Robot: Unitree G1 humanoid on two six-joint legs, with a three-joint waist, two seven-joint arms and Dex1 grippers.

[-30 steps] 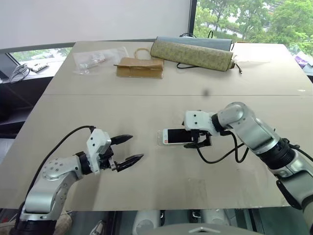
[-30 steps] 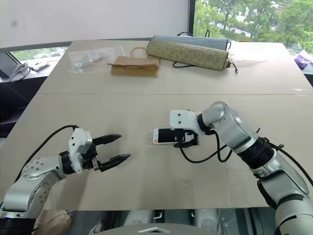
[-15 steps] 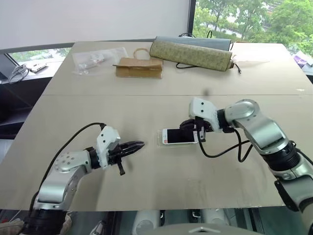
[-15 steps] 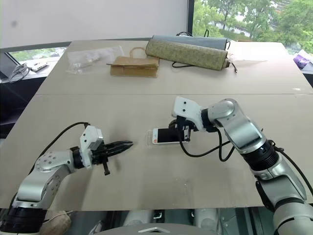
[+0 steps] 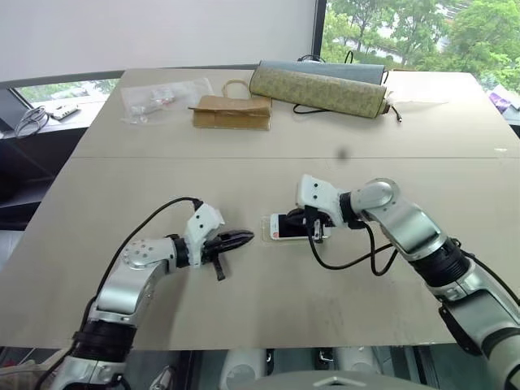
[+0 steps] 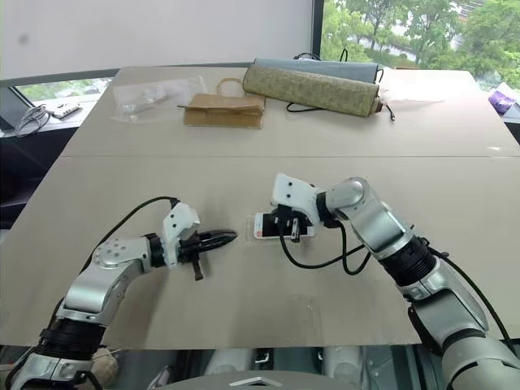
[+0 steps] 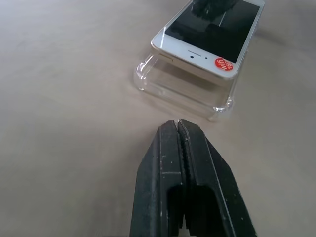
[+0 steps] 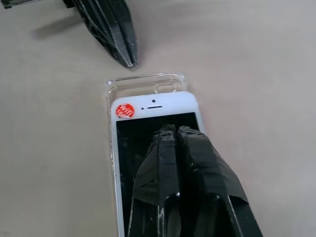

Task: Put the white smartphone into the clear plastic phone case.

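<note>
White smartphone (image 7: 210, 39) lying screen-up on the clear plastic phone case (image 7: 180, 91) at mid surface (image 5: 260, 317), its end raised above the case rim. Right gripper (image 8: 171, 131), fingers pressed together, tips above the screen. Left gripper (image 7: 177, 126), fingers pressed together, near the case end, apart from it

You've got the white smartphone (image 7: 210, 42) screen-up w/ red sticker, lying atop the clear plastic phone case (image 7: 177, 89), near end raised, mid-worktop.
</note>
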